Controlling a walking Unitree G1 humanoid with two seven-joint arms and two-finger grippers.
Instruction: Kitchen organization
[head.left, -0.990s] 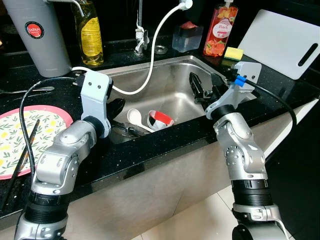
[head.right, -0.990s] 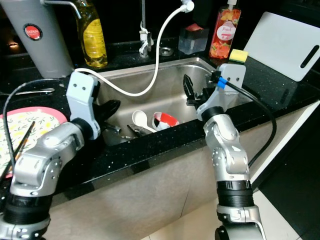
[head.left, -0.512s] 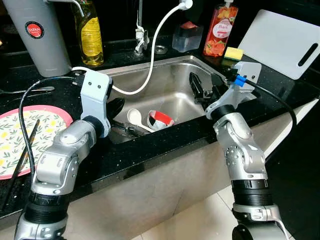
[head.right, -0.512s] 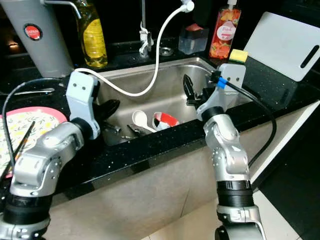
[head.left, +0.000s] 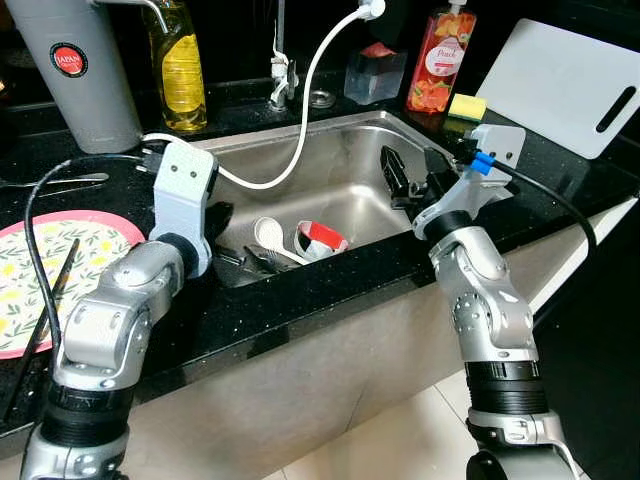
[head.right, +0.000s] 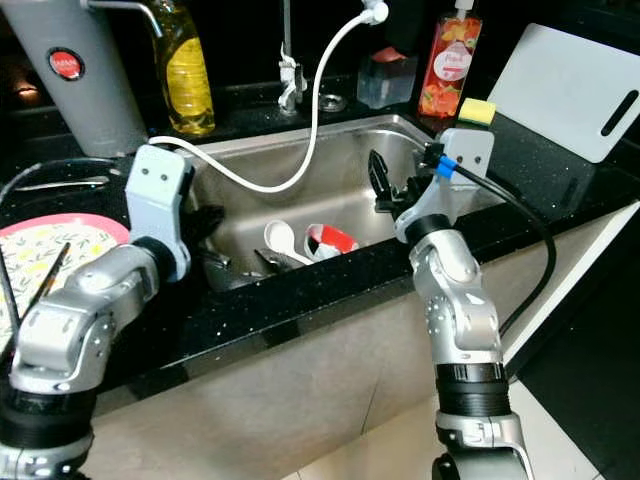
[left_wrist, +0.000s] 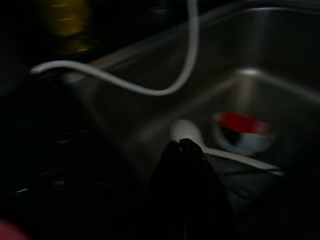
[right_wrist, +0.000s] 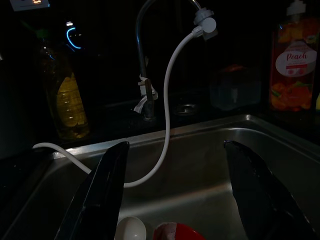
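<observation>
From my head cameras, my left gripper (head.left: 222, 222) hangs over the left edge of the stainless sink (head.left: 330, 185); its jaws are half hidden behind the wrist and I cannot tell their state here. Just beyond and below them in the basin lie a white ladle (head.left: 268, 236), a red-and-white bowl (head.left: 322, 238) on its side and some dark utensils (head.left: 245, 260). My right gripper (head.left: 412, 172) is raised over the right side of the basin with its jaws spread wide and nothing between them. A white hose (head.left: 300, 95) loops from the tap down to the sink's left rim. On the black bench (head.left: 300, 300), well left of my left jaws, sits a lemon-patterned plate (head.left: 40, 265) with chopsticks (head.left: 45, 300) across it. Behind the sink stand a yellow oil bottle (head.left: 180, 65), a grey canister (head.left: 75, 70), a peach soap bottle (head.left: 440, 60) and a white cutting board (head.left: 570, 85).

In my left wrist view, dark and blurred, my jaws look pressed together, tips meeting just short of the ladle (left_wrist: 187, 132), with the bowl (left_wrist: 245, 132) just beyond and to one side.

In my right wrist view, my two fingers (right_wrist: 102, 192) stand far apart, framing the hose (right_wrist: 167, 105), the tap (right_wrist: 145, 65) and, low between them, the ladle (right_wrist: 131, 230) and bowl (right_wrist: 177, 232).
</observation>
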